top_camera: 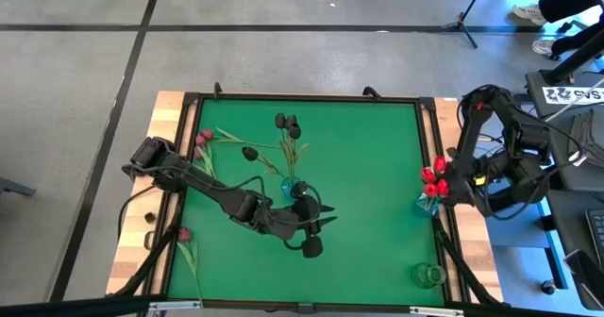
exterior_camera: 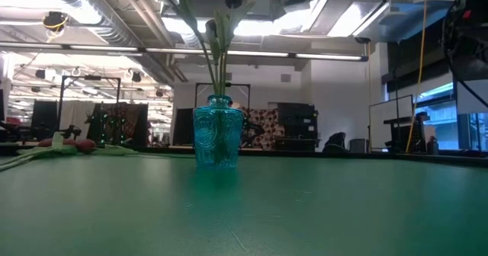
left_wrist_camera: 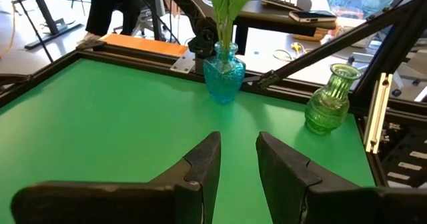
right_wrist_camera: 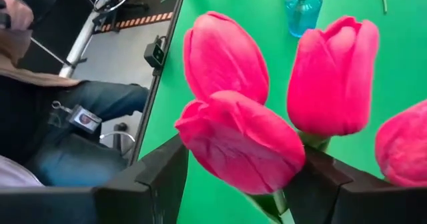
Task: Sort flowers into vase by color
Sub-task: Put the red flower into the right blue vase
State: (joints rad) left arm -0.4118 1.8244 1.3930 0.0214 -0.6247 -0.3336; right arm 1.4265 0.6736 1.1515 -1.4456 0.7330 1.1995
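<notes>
Black-headed tulips [top_camera: 286, 124] stand with their stems in a blue glass vase [top_camera: 293, 187] mid-table, which the low view shows as the blue vase [exterior_camera: 219, 130]. Red tulips [top_camera: 433, 177] stand in a second blue vase [top_camera: 430, 204] at the table's right edge. At least three dark pink tulips lie flat: at least two at far left, one [top_camera: 185, 234] at near left. My left gripper [top_camera: 327, 215] [left_wrist_camera: 238, 144] is open and empty, just near and right of the middle vase. My right gripper [top_camera: 444, 180] [right_wrist_camera: 243, 151] is open, with red tulip heads [right_wrist_camera: 240, 141] between its fingers. My right gripper stands from above over the right-edge vase, a finger [right_wrist_camera: 160, 177] on either side of the red tulip heads. I cannot tell whether either finger touches a head or a stem [right_wrist_camera: 273, 207]. The tulips stay upright in their vase.
An empty green glass vase [top_camera: 429, 275] [left_wrist_camera: 328, 101] stands near the table's near right corner. A black frame [top_camera: 302, 96] rims the green mat. My left arm [top_camera: 217, 194] reaches high across the mat's left half. A seated person's legs [right_wrist_camera: 80, 131] show beyond the right edge.
</notes>
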